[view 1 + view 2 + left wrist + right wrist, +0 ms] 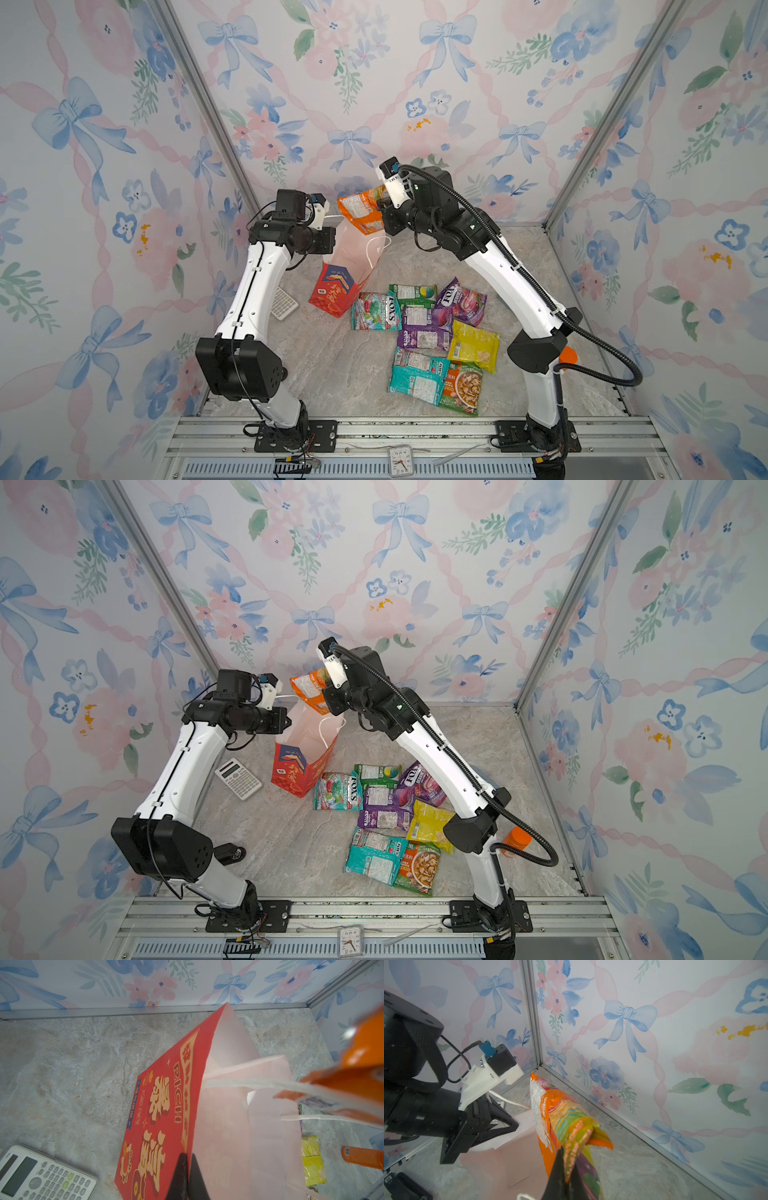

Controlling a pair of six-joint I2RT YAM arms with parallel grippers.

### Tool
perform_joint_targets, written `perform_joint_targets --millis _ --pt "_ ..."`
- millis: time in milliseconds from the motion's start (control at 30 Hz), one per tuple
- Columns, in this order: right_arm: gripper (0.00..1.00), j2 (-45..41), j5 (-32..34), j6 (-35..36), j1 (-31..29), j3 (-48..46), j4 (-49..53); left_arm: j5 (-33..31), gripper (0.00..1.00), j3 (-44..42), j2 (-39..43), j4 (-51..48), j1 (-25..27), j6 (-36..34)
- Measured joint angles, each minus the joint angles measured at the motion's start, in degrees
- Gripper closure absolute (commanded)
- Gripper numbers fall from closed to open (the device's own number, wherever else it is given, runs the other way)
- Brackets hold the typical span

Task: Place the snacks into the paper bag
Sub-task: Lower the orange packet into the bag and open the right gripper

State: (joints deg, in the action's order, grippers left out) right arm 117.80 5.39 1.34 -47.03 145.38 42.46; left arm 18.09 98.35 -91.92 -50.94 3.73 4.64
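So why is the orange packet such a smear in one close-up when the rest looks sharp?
In the left wrist view the orange packet hangs very near the lens, so it blurs, while the paper bag and calculator look crisp; in the right wrist view that packet is far clearer; in both top views light is even and shadows faint.

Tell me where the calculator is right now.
In both top views the calculator lies flat on the tabletop, left of centre, just left of the paper bag without touching it, close by the left arm.
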Motion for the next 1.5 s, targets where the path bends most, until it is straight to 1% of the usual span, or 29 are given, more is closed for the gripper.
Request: perform_joint_targets --millis 133,367,533,967,1100,1233,1500 --pt "1.0 -0.3 -0.6 -0.2 -0.4 -2.6 0.5 0.0 1.0 0.0 0.0 0.0 0.0 -0.2" --pt "1.0 -1.9 -0.6 -0.5 -0.5 -11.8 0.5 -0.1 1.0 0.0 0.0 0.0 -0.4 -0.1" --pt "1.0 -3.1 -0.7 -0.7 -0.5 -14.1 0.5 -0.7 1.0 -0.1 0.0 0.0 -0.4 -0.1" --pt "1.0 -3.5 -5.3 -0.6 -1.1 -13.6 1.4 -0.9 1.0 -0.6 -0.1 0.1 -1.4 -0.1" --pt "1.0 -1.9 -5.7 0.1 -2.0 -11.2 3.0 -1.3 1.0 -0.6 -0.3 0.2 -2.0 -0.1" --pt "1.0 0.1 -6.3 0.6 -2.5 -9.7 3.9 -3.1 1.0 -0.6 -0.6 0.2 -2.4 -0.1" --pt "1.0 5.9 -7.3 2.0 -2.7 -4.0 4.9 -4.6 1.0 -0.6 -1.1 0.7 -2.6 0.1"
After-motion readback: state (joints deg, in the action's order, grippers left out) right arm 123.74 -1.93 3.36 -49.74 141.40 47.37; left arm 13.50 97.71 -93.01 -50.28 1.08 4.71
